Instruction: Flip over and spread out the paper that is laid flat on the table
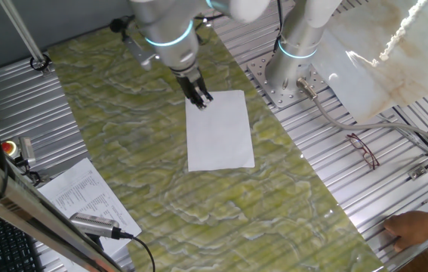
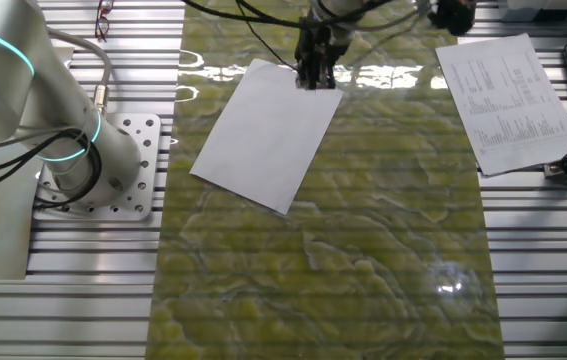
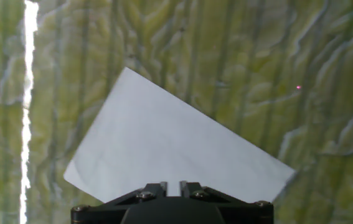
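Note:
The paper [image 1: 220,132] is a blank white sheet lying flat on the green-yellow marbled table [image 1: 123,113]. It also shows in the other fixed view [image 2: 268,135] and in the hand view [image 3: 170,149]. My gripper [image 1: 203,100] points down at the sheet's far corner, well above the surface. In the other fixed view the gripper [image 2: 315,80] stands over the sheet's top edge. In the hand view its fingers [image 3: 154,186] are nearly together, with only a thin slit between them. They do not touch the paper. No part of the sheet looks lifted.
A printed text sheet [image 1: 85,196] lies on the ribbed metal panel by a keyboard [image 1: 2,242]. The arm's base [image 1: 293,75] stands beside the table. Glasses [image 1: 362,149] lie on the metal panel. A beige marbled slab [image 1: 380,60] is behind them. A person's hand [image 1: 425,227] is at the right edge.

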`<action>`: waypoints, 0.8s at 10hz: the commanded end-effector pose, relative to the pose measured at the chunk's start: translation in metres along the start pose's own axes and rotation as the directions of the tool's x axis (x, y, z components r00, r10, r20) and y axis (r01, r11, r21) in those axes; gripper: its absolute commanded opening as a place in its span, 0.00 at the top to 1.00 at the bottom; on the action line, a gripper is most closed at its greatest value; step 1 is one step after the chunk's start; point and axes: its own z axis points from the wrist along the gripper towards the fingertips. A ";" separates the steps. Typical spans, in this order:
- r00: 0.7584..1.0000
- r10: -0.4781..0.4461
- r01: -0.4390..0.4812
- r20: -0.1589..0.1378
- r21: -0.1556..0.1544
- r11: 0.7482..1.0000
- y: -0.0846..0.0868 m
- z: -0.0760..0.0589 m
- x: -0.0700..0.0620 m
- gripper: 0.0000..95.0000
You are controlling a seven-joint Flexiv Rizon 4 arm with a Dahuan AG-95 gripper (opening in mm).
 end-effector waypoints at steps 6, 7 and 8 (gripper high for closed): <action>1.000 0.007 -0.006 -0.024 0.039 0.999 -0.042 -0.016 0.009 0.80; 1.000 0.005 -0.004 -0.025 0.043 0.999 -0.048 -0.019 0.011 1.00; 1.000 0.002 -0.001 -0.022 0.045 0.999 -0.053 -0.022 0.012 1.00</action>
